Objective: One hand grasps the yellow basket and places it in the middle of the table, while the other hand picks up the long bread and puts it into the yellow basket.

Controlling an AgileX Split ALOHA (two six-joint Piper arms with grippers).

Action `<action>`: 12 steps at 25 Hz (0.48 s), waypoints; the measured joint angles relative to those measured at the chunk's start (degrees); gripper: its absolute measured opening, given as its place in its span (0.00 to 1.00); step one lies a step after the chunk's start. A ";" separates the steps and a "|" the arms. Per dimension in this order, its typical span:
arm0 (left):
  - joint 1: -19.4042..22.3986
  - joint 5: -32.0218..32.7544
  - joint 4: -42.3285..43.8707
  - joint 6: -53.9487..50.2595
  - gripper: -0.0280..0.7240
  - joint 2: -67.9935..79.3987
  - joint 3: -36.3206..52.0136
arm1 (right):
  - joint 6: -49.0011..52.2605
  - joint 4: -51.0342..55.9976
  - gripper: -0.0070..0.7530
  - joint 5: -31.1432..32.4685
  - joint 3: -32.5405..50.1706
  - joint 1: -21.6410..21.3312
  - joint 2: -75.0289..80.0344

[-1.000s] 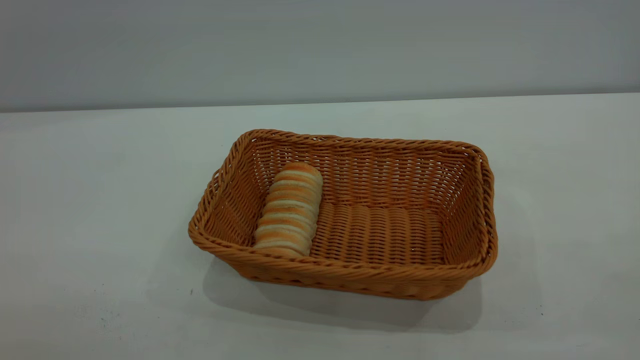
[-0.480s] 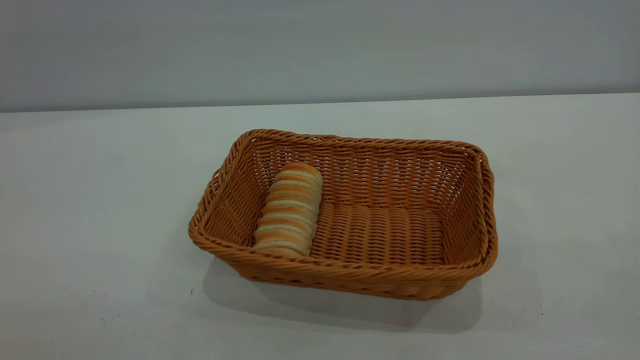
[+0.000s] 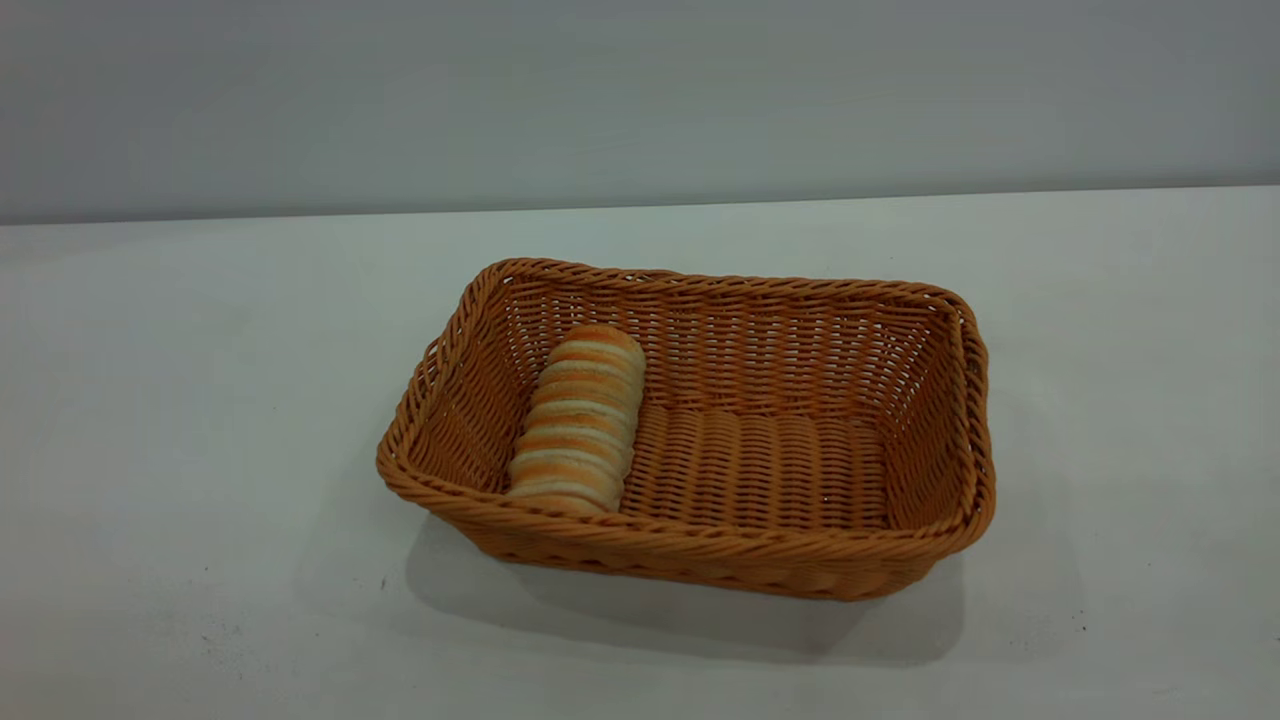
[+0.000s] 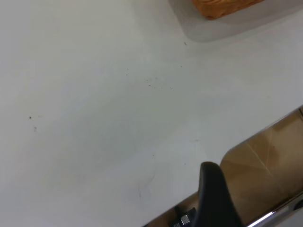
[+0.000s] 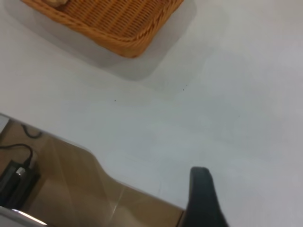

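The yellow basket stands near the middle of the white table. The long bread lies inside it against its left end wall, running front to back. Neither gripper shows in the exterior view. In the left wrist view, part of my left gripper hangs over the table's edge, far from a corner of the basket. In the right wrist view, part of my right gripper is near the table's edge, well apart from the basket. Neither gripper holds anything that I can see.
A grey wall rises behind the table. The wrist views show the table's edge with brown floor beyond it. A black box with a cable lies on the floor.
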 joint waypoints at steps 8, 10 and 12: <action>0.00 0.00 0.00 -0.09 0.72 0.00 0.00 | 0.02 0.29 0.77 0.00 0.00 0.00 0.00; 0.00 0.00 0.00 -0.09 0.72 0.00 0.00 | 0.02 0.31 0.77 0.02 0.00 0.00 0.00; 0.00 0.00 0.00 -0.16 0.72 0.00 0.00 | 0.02 0.36 0.77 0.02 0.00 0.00 0.00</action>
